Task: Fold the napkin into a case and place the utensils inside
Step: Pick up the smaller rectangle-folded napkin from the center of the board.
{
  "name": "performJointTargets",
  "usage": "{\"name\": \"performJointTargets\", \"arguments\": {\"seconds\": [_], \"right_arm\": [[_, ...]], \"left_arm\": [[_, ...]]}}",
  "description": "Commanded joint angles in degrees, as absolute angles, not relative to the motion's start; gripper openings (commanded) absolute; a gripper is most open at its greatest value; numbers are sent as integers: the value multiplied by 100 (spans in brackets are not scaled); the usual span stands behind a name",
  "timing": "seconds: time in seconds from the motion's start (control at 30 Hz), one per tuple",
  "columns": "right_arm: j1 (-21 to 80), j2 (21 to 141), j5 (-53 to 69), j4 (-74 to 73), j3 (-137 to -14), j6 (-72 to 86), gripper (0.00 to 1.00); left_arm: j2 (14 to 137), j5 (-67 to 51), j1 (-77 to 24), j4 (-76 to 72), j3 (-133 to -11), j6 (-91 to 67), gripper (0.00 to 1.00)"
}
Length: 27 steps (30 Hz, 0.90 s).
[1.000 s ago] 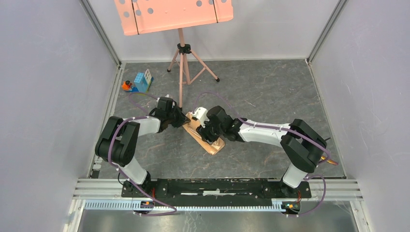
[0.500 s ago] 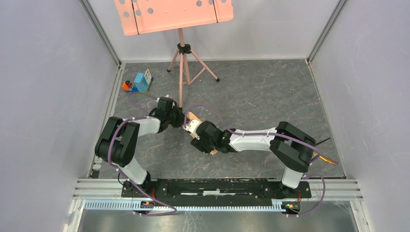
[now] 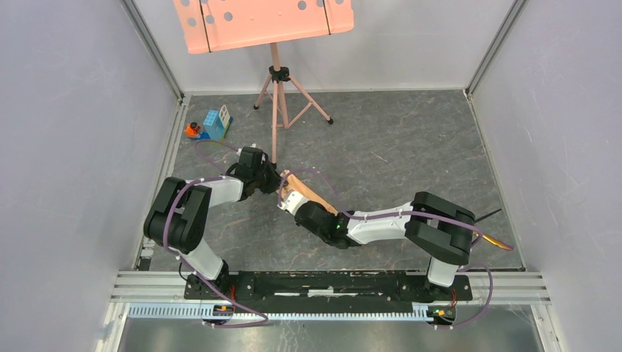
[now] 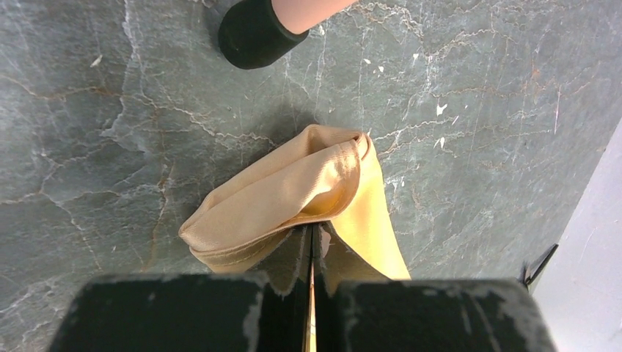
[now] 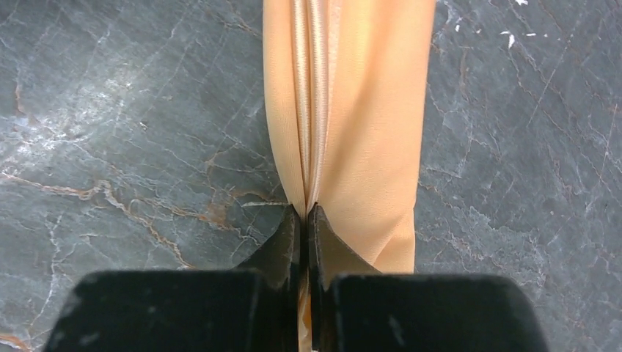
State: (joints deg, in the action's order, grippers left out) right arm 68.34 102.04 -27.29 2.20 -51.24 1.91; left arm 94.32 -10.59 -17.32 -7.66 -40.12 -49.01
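So, left gripper (image 4: 312,233): fingers pressed together, and we see a thin edge of the napkin (image 4: 293,187) pinched between them.
Right gripper (image 5: 304,211): jaws together too, clamped on a raised pleat that runs along the middle of the cloth.
Napkin shape: folded into a narrow peach strip. By the left gripper the layers bulge up into a loose loop; by the right gripper it lies flat with one long centre ridge.
Napkin place: on the table (image 3: 411,139), left of centre, lying diagonally between the two wrists. From above, the right arm covers part of it.
Gripper spacing: near each other. We cannot tell from above exactly where along the strip the right one grips.
Utensils (image 3: 497,242): at the table's right edge, partly behind the right arm's elbow, well apart from the napkin. We make out a gold-orange tip and a thin black piece.
Stand foot (image 4: 253,33): black rubber tip just beyond the napkin, not touching it.
Stand tray (image 3: 264,22): pink, perforated, up by the far wall.
Toy blocks (image 3: 211,125): far-left corner, well apart from both arms.
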Motion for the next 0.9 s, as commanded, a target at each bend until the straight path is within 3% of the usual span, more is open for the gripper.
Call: {"name": "performJointTargets", "arguments": {"seconds": [0.0, 0.13, 0.2, 0.5, 0.67, 0.87], "right_arm": [[6926, 9849, -2759, 553, -4558, 264, 0], [6926, 9573, -2494, 1011, -4269, 188, 4], [6926, 9444, -2423, 934, -4323, 161, 29], [6922, 9512, -2185, 744, -4916, -524, 79], [6896, 10067, -2291, 671, -5561, -678, 87], [6709, 10577, -2365, 702, -5800, -429, 84]], "left_arm": [[9463, -354, -1674, 171, -3913, -4852, 2], [9474, -360, -1677, 170, -3907, -4834, 2], [9496, -375, -1674, 168, -3903, -4828, 2], [9519, -465, -1676, 79, -3847, -4834, 2], [9510, -444, -1677, 78, -3818, -4819, 2], [9467, -453, -1679, 88, -3823, -4825, 2]]}}
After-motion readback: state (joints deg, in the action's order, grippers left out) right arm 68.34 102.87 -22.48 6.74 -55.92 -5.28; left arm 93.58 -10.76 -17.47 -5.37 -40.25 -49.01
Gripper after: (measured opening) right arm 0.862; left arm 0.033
